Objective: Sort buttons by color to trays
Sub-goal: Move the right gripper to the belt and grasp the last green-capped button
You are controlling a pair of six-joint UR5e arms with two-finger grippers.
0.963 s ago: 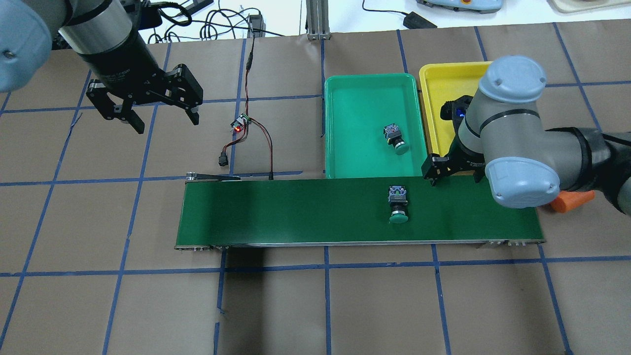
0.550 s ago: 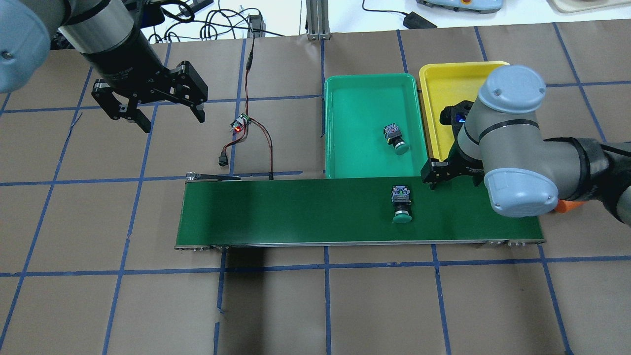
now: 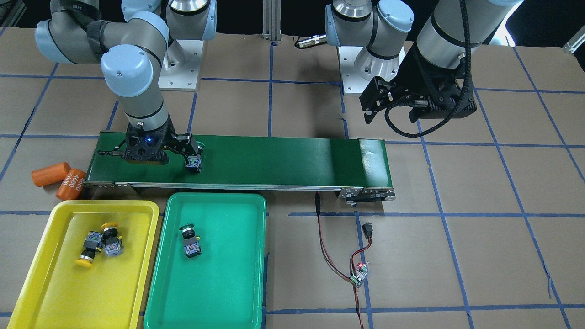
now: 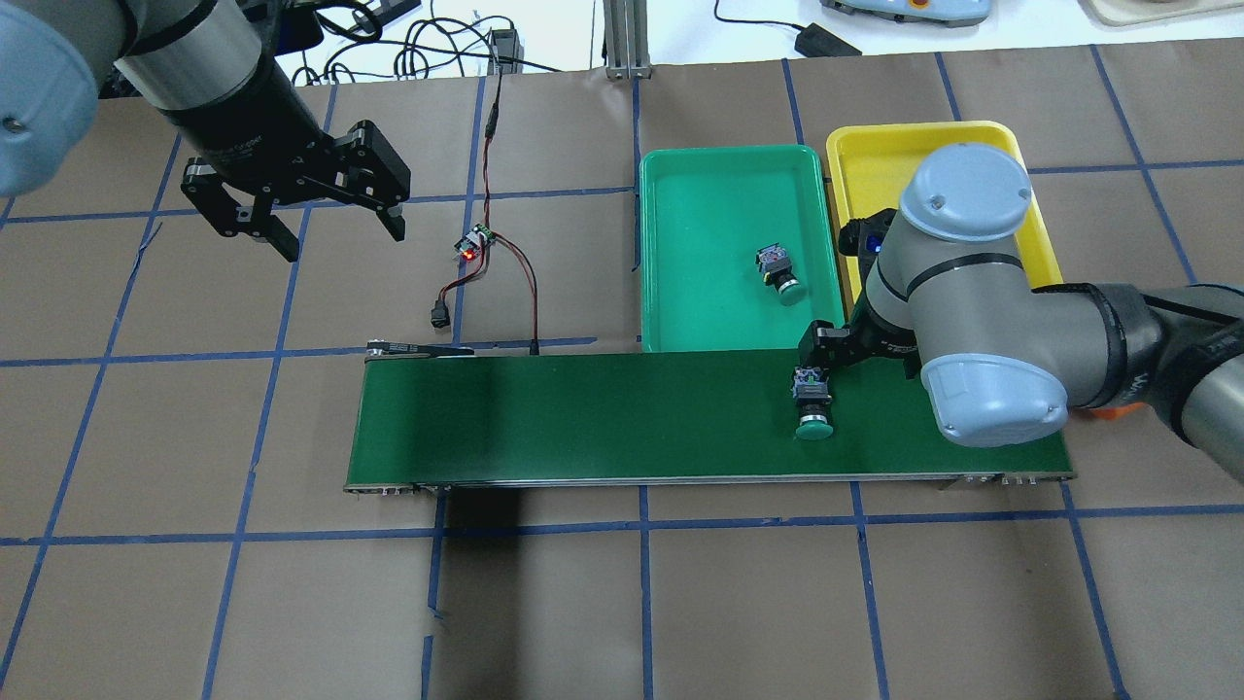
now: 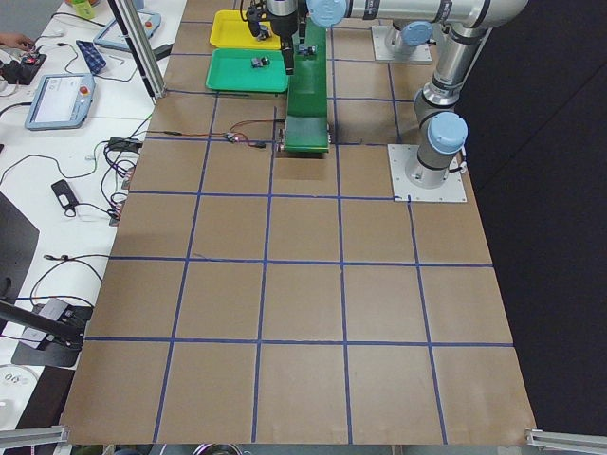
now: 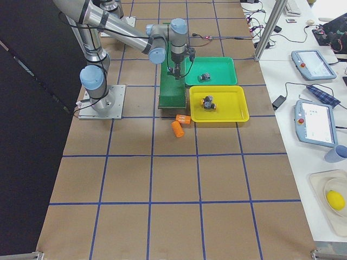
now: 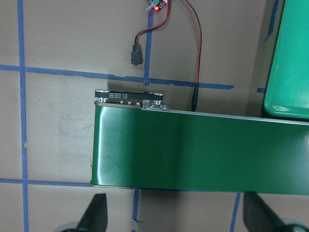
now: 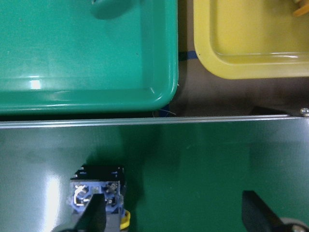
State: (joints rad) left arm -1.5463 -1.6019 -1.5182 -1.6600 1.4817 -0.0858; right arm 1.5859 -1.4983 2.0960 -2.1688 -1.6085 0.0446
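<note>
The green-capped button (image 4: 813, 406) sits on a dark-green belt (image 4: 583, 418) near the green tray (image 4: 719, 194) and yellow tray (image 4: 875, 156).

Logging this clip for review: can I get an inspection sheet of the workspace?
Surface: brown paper-covered table, blue tape grid; long dark-green conveyor belt.
Job's things: green-capped push-button on belt; second green-capped push-button in green plastic tray; two yellow-capped push-buttons in yellow plastic tray.
Clutter: two orange cylinders beside belt.
Grippers: left gripper open, empty; right gripper open, finger at belt's button.
Cables: small wired circuit board, lit red.
Surroundings: grey teach pendants on bench.
</note>
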